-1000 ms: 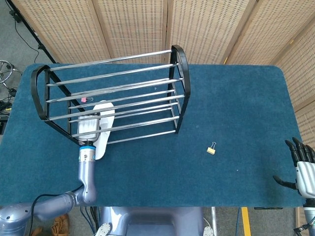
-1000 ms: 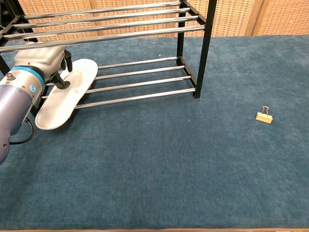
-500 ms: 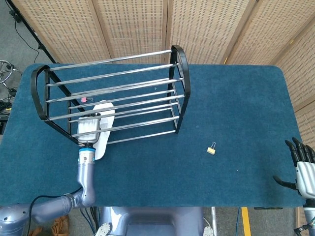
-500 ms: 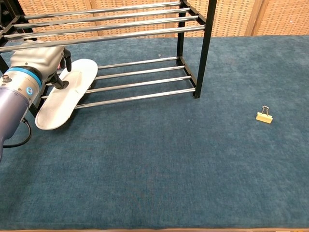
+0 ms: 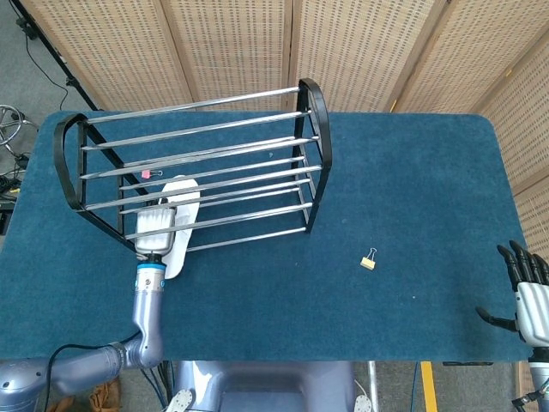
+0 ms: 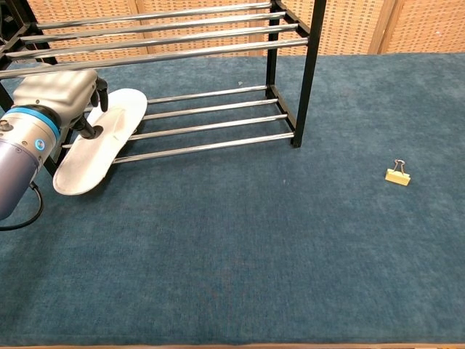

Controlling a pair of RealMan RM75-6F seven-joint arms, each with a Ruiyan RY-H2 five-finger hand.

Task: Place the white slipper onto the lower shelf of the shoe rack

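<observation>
The white slipper [image 6: 99,140] lay slantwise across the front rails of the lower shelf [image 6: 211,120], its toe among the bars and its heel hanging off over the table [image 6: 276,240]. The left hand's fingers [image 6: 93,129] were curled down onto the slipper's left edge, pressing or pinching it; whether they truly gripped it could not be told. To finish well, the left hand [image 5: 155,225] probably needed to slide the sole further in and square it to the rails so the heel rested on the bars, without snagging the upper rods. The slipper looked flat, thin and flexible; the shoe rack [image 5: 193,167] was smooth chrome rod in black end frames; the table wore napped blue carpet. The right hand [image 5: 529,296] hung at the table's right edge, fingers spread and empty.
</observation>
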